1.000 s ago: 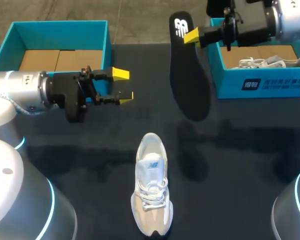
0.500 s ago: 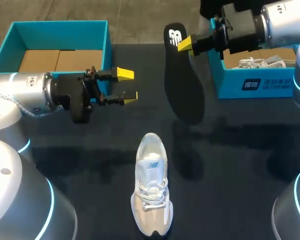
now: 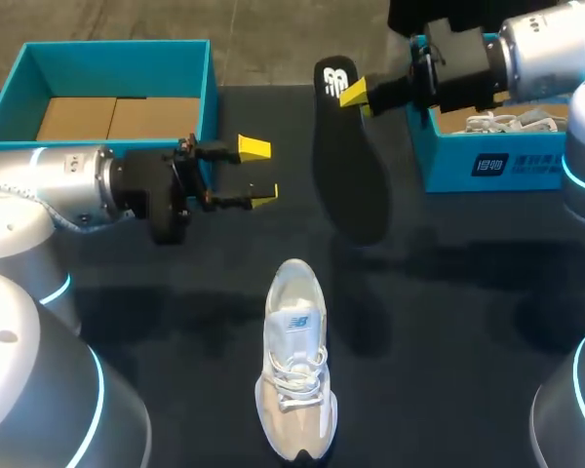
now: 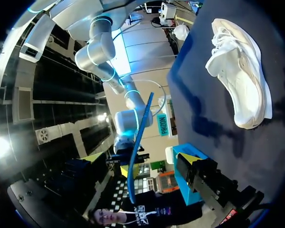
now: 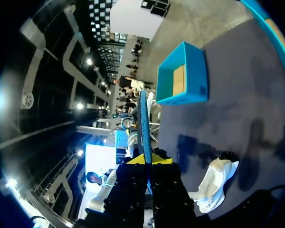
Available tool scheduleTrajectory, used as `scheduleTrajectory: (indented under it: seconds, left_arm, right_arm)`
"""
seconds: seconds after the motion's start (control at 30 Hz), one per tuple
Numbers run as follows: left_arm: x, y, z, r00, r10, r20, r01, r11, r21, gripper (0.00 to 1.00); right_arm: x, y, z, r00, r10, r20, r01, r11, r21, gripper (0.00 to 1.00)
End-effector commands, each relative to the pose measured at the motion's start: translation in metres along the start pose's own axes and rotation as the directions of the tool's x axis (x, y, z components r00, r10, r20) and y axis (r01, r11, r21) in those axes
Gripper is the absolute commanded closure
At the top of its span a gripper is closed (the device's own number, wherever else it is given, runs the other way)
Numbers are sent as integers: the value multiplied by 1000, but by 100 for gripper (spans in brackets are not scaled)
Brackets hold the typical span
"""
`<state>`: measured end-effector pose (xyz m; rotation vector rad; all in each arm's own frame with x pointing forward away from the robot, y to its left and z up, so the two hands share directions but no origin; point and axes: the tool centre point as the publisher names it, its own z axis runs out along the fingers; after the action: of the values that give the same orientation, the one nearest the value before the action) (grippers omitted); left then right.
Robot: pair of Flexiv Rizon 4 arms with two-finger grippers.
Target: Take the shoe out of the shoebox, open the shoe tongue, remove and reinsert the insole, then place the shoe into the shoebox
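Your right hand point(image 3: 355, 94) pinched the insole point(image 3: 349, 175) by its heel, toe dangling toward the sneaker point(image 3: 295, 361); left hand point(image 3: 259, 174) open, empty, beside it

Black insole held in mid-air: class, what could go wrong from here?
1. The right end effector pinches the black foam insole only at one end; hanging free, it may slip or swing.
2. The white lace-up sneaker stands unheld on the dark table, so pushing the insole in could shove it.
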<state>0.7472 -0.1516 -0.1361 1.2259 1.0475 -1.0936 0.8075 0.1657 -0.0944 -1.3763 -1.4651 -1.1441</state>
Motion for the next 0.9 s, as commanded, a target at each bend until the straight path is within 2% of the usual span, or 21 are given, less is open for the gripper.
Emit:
scheduleTrajectory:
  seconds: [0.03,0.23,0.5,0.57,0.67,0.8,0.9]
  left_arm:
    - [5,6,11,1000,0,10,0,1000,11,0]
    - [5,11,19,1000,13,16,-14,1000,9,0]
    - [9,16,28,1000,22,18,-22,1000,18,0]
    - [11,18,31,1000,22,16,-22,1000,19,7]
    - [13,20,33,1000,18,19,-19,1000,21,10]
    - [14,22,36,1000,19,19,-19,1000,23,21]
    - [15,23,37,1000,20,21,-20,1000,24,23]
  right_arm:
    - [-5,4,15,1000,3,-19,-3,1000,-6,100]
    - [-9,7,26,999,34,-15,-34,999,-1,100]
    - [-16,9,32,998,63,-22,-63,998,-7,100]
    - [-17,10,33,997,67,-25,-68,998,-8,100]
    - [-18,11,34,997,75,-31,-76,997,-9,100]
    - [-19,12,37,996,79,-34,-79,997,-4,100]
    - [-19,13,39,996,82,-37,-82,997,-1,100]
